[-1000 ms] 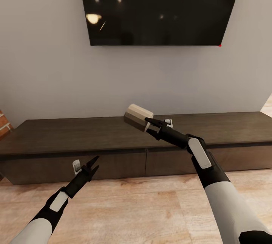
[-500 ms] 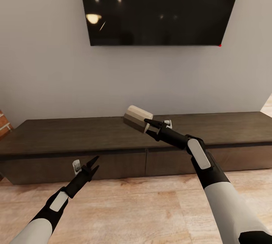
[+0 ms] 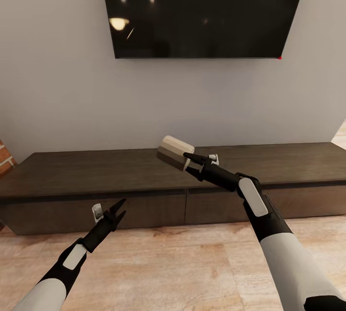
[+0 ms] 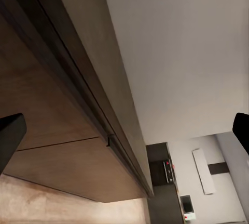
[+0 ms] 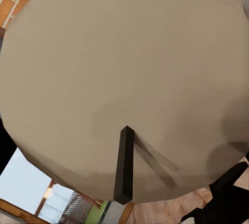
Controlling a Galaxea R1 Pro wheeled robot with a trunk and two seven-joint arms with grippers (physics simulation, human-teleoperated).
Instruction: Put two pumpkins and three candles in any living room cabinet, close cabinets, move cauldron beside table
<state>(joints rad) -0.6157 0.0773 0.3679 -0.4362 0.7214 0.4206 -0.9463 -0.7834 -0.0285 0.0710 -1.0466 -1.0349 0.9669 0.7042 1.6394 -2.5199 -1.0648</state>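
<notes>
1. The right hand (image 3: 186, 161) is clamped on a candle (image 3: 175, 151), a stubby grey-brown cylinder with a paler end, held tilted in the air above the top of the cabinet (image 3: 144, 169).
2. In the head view the candle sits just above the cabinet's top surface, near its middle, not touching the wood.
3. In the right wrist view the candle's pale flat end (image 5: 124, 78) takes up almost the whole picture, with its dark wick (image 5: 123, 164) standing out from it.
4. The left hand (image 3: 118, 209) is spread open and holds nothing; it hangs low in front of the left drawer front (image 3: 96, 212) of the cabinet, close to it, though I cannot tell whether it touches.
5. The left wrist view looks along the cabinet's dark wooden front (image 4: 57, 130) and top edge, with the grey wall (image 4: 181, 47) behind.
6. The cabinet is a long, low dark-brown unit against the wall; its two visible drawer fronts sit flush and shut.
7. A large black television (image 3: 202, 8) hangs on the wall (image 3: 57, 99) above the cabinet.
8. Pale wooden floor (image 3: 168, 267) lies on the near side of the cabinet, and a bit of red brick (image 3: 4, 155) shows at the far left.
</notes>
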